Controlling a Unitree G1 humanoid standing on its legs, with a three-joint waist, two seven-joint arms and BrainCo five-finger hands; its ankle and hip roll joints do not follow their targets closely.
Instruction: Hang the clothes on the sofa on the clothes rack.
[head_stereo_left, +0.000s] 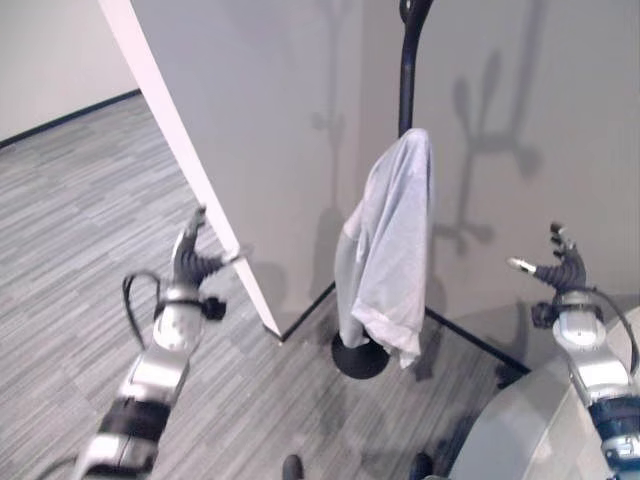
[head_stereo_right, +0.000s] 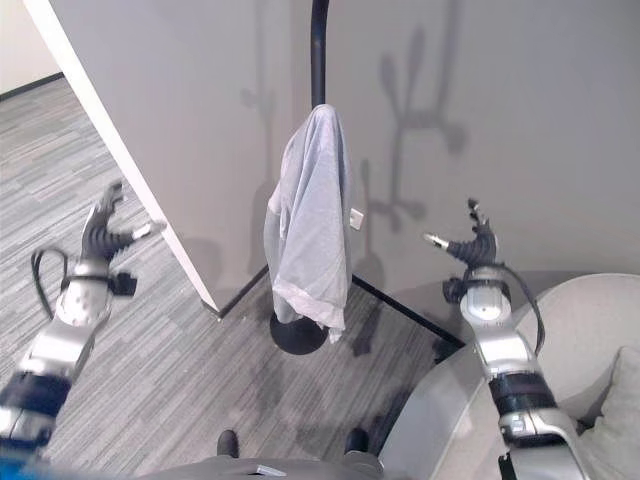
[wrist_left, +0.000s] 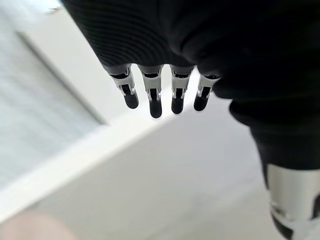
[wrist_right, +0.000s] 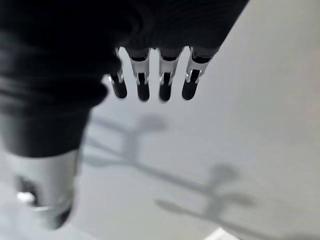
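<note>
A grey wood-grain floor (head_stereo_left: 70, 220) is filling the left and lower part of the head views, and pale grey walls (head_stereo_right: 520, 120) are rising behind it, meeting at a projecting white corner edge (head_stereo_left: 190, 170) that is running diagonally from the upper left toward the centre.

The clothes rack (head_stereo_right: 319, 40), a black upright pole on a round black base (head_stereo_left: 358, 357), is standing at the centre of the frame in front of the wall. A light grey garment (head_stereo_left: 390, 250) is hanging from the pole, draping downward with its hem ending just above the base. It is touching the rack only; neither hand is in contact with it.

A pale sofa (head_stereo_right: 560, 320) is occupying the lower right corner of the right eye view, with a cushion (head_stereo_right: 615, 410) lying at its right edge.

The left hand (head_stereo_left: 190, 258) is being held up at the left centre of the frame, near the white corner edge and well apart from the garment. Its fingers (wrist_left: 155, 100) are extending straight and spread, holding nothing.

The right hand (head_stereo_right: 472, 245) is being held up at the right centre of the frame, above the sofa and well apart from the rack. Its fingers (wrist_right: 142, 85) are likewise extending straight and holding nothing, with the thumb pointing sideways toward the garment.
</note>
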